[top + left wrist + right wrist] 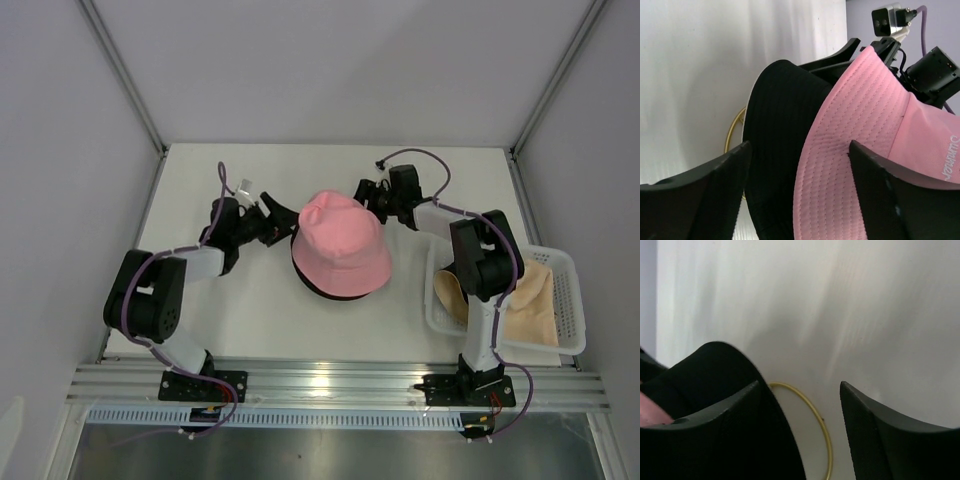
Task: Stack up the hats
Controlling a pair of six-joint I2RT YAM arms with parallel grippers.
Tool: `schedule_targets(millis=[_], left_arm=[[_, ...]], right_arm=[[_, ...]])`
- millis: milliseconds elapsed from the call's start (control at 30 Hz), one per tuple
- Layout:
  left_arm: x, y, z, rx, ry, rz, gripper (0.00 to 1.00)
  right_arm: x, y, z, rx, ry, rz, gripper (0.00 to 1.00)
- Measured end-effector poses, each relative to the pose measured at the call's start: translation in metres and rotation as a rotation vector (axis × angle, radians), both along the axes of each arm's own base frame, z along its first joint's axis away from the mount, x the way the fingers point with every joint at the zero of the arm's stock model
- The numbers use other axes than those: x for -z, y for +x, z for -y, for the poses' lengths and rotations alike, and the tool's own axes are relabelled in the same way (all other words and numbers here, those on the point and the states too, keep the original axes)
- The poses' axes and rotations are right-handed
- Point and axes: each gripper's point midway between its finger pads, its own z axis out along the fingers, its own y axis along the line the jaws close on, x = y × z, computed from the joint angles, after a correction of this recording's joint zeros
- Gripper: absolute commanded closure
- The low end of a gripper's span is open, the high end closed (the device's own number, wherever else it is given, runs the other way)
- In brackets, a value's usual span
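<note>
Table: white. It lies bare on the far side of both claws up to the back edge, and bare between the left claw and the left edge.
Basket: white mesh, against the table's right edge. It is on the near side of and outside the right claw, beside that arm's elbow.
Beige hat: lies slumped inside the basket, well away from both claws.
Pink hat: crown up, between the two claws, on top of the black hat. In the left wrist view its brim edge runs through the gap between the left claw's fingers.
Black hat: under the pink one. Only a rim of brim shows on the near side. In the right wrist view it bulges just beside that claw's left finger.
Left claw: released, with the jaws spread wide. It is at the stack's left brim, and both hats' edges are between the fingers without being pinched.
Right claw: released, with the jaws apart. It is at the stack's far right side, over bare table.
Gold ring: a thin wire arc showing from under the black brim, in the gap between the right claw's fingers.
</note>
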Motion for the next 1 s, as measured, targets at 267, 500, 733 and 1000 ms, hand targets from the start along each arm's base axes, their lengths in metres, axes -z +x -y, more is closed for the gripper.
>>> schedule_targets(millis=[267,500,733,1000], left_arm=[[-0.005,-0.016,-0.02,-0.066,0.021,-0.037,0.13],[-0.036,-0.028,-0.049,-0.157,0.174,0.041,0.0],[-0.067,-0.046,-0.082,-0.279,0.312,0.093,0.01],[-0.094,-0.07,-0.091,-0.261,0.374,0.154,0.01]], right_arm=[[0.009,0.011,0.034,0.133,-0.145,-0.071,0.05],[-0.107,0.033,0.127,0.377,-0.268,0.077,0.01],[-0.26,-0.038,0.204,0.658,-0.343,0.31,0.01],[-0.231,-0.169,0.32,1.081,-0.498,0.093,0.01]])
